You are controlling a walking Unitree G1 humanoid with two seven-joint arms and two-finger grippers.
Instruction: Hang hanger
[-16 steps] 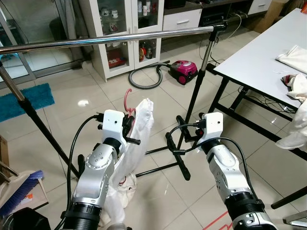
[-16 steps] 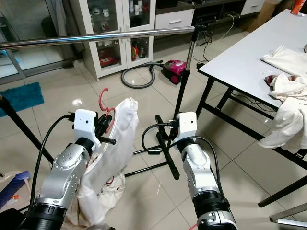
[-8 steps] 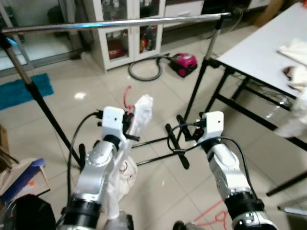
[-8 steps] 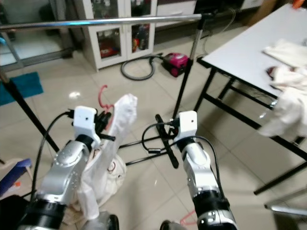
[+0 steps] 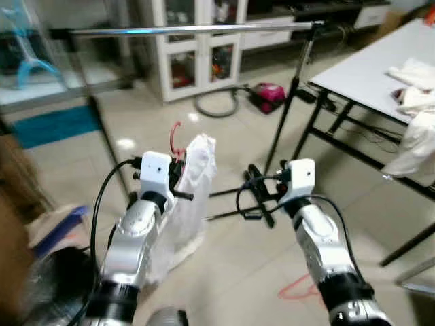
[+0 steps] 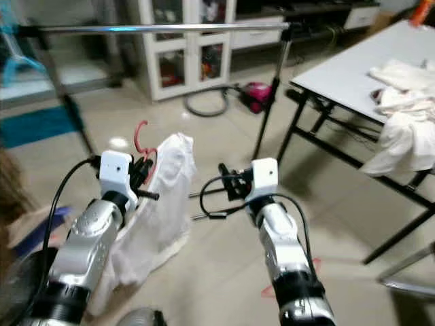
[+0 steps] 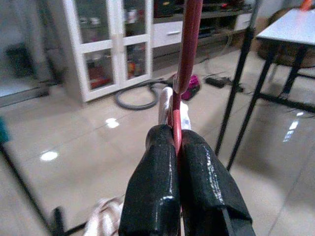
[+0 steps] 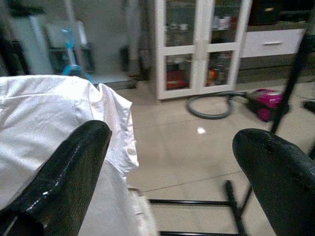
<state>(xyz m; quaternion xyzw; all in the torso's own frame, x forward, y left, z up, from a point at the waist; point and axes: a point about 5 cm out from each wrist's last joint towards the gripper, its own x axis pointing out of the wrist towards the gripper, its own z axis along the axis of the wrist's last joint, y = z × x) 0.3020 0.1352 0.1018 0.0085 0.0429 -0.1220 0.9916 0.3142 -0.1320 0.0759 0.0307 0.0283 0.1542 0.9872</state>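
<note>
A red hanger (image 5: 178,139) carries a white garment (image 5: 192,189) that hangs down toward the floor. My left gripper (image 5: 178,178) is shut on the hanger's neck; its black fingers (image 7: 162,191) press together on the red wire (image 7: 188,44). The hook stands up above the gripper. A chrome clothes rail (image 5: 197,28) runs across the top, well above and beyond the hanger, on black stands (image 5: 287,102). My right gripper (image 5: 255,191) is open, level with the left one and to its right, holding nothing. Its wide-apart fingers (image 8: 64,172) frame mostly bare floor.
A white table (image 5: 370,71) with crumpled white cloths (image 5: 416,129) stands at the right on black legs. A white glass-door cabinet (image 5: 197,47), a pink vacuum (image 5: 270,95) with grey hose and a blue mat (image 5: 51,125) lie beyond the rail. Tiled floor spreads below.
The camera has pulled back and the view shifted, so the rail looks farther and higher. My left gripper still holds the hanger and garment. The right gripper stays open.
</note>
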